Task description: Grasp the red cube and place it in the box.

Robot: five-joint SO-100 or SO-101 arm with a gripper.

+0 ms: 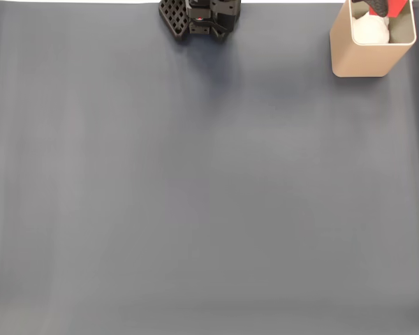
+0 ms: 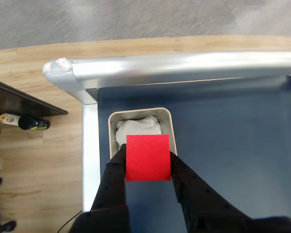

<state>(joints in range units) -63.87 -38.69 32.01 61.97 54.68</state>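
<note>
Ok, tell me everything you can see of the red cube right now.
The red cube is a plain, matte, bright-red block. In the wrist view its flat top face is square-on, clamped on both sides between the black fingers of the gripper, above the open beige box that holds a white wad.

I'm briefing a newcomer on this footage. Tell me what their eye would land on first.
In the wrist view, the bright red cube stands out, clamped in the black gripper right above the beige box, which holds a white wad of paper. In the fixed view, that box sits at the top right corner of a grey mat.
</note>
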